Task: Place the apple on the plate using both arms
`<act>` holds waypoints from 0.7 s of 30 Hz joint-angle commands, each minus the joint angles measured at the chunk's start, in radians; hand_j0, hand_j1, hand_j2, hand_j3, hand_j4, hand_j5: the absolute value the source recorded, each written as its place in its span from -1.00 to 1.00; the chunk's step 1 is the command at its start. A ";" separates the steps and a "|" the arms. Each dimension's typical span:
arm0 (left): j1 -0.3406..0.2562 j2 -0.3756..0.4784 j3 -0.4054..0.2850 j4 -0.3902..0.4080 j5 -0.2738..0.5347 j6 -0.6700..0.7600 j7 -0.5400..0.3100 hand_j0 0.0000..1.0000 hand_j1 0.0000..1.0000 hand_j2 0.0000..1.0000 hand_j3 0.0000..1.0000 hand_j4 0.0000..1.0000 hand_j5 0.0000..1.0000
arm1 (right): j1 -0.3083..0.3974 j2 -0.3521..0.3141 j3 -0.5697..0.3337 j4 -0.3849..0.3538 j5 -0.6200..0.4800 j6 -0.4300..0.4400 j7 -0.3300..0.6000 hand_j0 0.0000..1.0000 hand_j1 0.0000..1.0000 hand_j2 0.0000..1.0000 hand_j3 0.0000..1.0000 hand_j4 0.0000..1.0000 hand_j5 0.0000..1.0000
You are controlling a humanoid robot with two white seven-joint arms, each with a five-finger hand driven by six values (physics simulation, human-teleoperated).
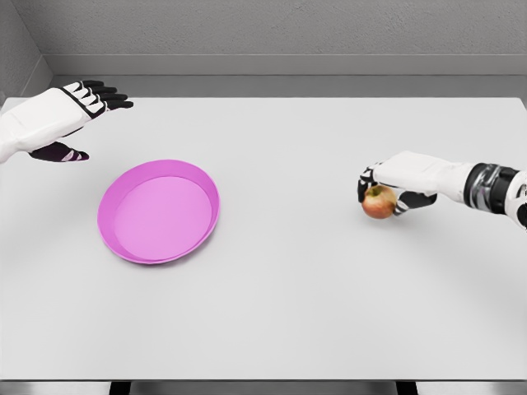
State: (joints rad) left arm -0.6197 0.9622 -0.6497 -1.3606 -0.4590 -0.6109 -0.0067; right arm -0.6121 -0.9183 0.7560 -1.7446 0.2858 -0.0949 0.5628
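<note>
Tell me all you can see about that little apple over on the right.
The small round red-and-yellow apple looks smooth and whole. It sits at the right side of the white table, far from the pink oval plate. The right robot hand curls over its top and sides, gripping it. Whether it is lifted is unclear.

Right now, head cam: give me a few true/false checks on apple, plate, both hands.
1. The apple lies in the plate. False: it is on the table, far right of the pink plate.
2. The right hand is curled around the apple. True.
3. The left hand holds the plate. False: it is open, behind and left of the plate, not touching it.
4. The plate holds nothing. True.
5. The apple is blue. False: it is red and yellow.
</note>
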 commanded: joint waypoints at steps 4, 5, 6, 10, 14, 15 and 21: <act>0.000 0.001 0.001 0.001 0.006 0.000 0.001 1.00 1.00 1.00 1.00 1.00 1.00 | 0.000 0.025 0.000 -0.009 -0.002 -0.009 0.000 0.01 0.01 0.01 0.01 0.01 0.01; 0.000 0.001 0.001 0.008 0.008 0.000 0.001 1.00 1.00 1.00 1.00 1.00 1.00 | 0.000 0.027 0.000 -0.009 -0.002 -0.011 0.000 0.01 0.01 0.01 0.01 0.01 0.01; 0.000 0.001 0.001 0.008 0.008 0.000 0.001 1.00 1.00 1.00 1.00 1.00 1.00 | 0.000 0.030 0.000 -0.009 -0.002 -0.011 -0.001 0.01 0.01 0.01 0.01 0.01 0.01; -0.002 0.001 0.001 0.008 0.008 0.000 0.001 1.00 1.00 1.00 1.00 1.00 1.00 | -0.002 0.039 -0.001 -0.009 -0.002 -0.032 -0.001 0.01 0.01 0.01 0.01 0.01 0.01; -0.002 0.001 0.001 0.009 0.008 0.000 0.001 1.00 1.00 1.00 1.00 1.00 1.00 | -0.008 0.059 0.000 -0.009 -0.004 -0.048 -0.001 0.01 0.01 0.01 0.01 0.01 0.01; -0.002 0.001 0.002 0.009 0.008 0.000 0.001 1.00 1.00 1.00 1.00 1.00 1.00 | -0.008 0.061 0.000 -0.009 -0.004 -0.049 -0.001 0.02 0.02 0.02 0.02 0.02 0.02; -0.002 0.003 0.002 0.020 0.010 0.000 0.001 1.00 1.00 1.00 1.00 1.00 1.00 | -0.017 0.093 0.000 -0.009 -0.007 -0.097 -0.006 0.02 0.02 0.02 0.02 0.02 0.02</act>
State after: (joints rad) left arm -0.6212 0.9635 -0.6488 -1.3460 -0.4565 -0.6109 -0.0067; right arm -0.6305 -0.8353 0.7568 -1.7531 0.2828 -0.1760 0.5597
